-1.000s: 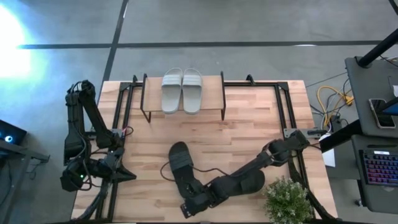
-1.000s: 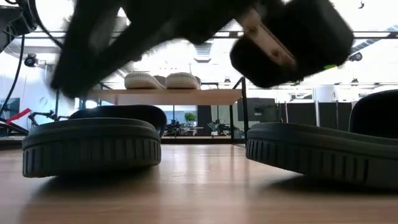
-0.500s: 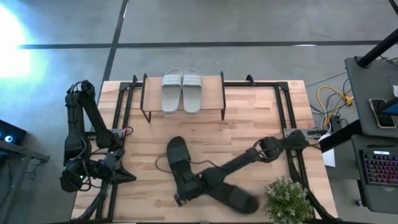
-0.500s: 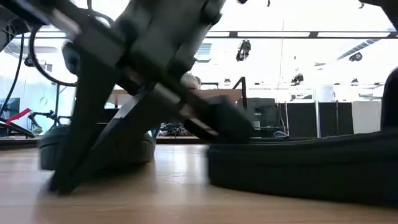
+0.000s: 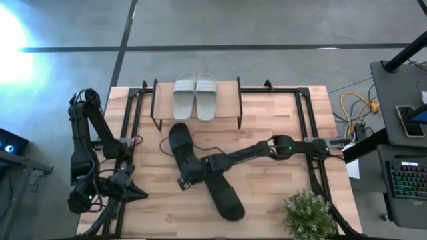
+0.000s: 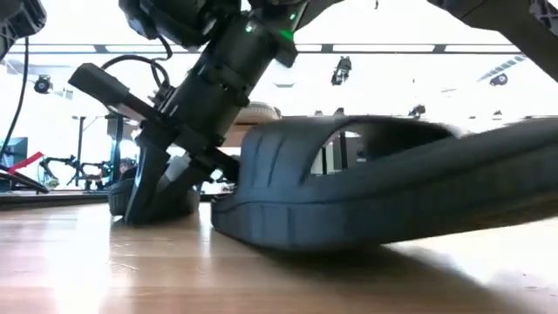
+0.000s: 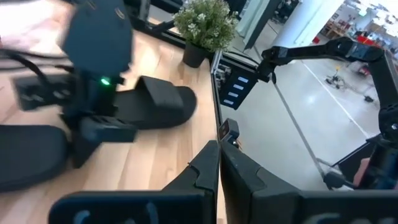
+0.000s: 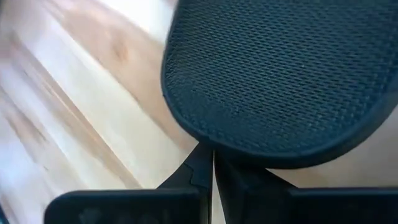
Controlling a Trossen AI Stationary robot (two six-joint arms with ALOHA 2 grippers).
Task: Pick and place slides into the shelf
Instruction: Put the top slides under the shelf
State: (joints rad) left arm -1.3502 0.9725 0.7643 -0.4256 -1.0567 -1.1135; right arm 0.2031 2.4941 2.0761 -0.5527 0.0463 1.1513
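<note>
High view: the right gripper [image 5: 187,179] reaches across the middle of the table [image 5: 280,127], its closed fingers pressed against the heel end of one black slide [image 5: 181,155]; whether they pinch it cannot be told. The second black slide [image 5: 222,193] lies just beside it, toward the front edge, left of the potted plant [image 5: 308,212]. The pale grey pair [image 5: 195,96] rests side by side on the shelf [image 5: 227,100] at the table's far edge. The left gripper [image 5: 127,190] waits at the left front corner, fingers closed and empty. Bare wood lies between the second black slide and the shelf.
</note>
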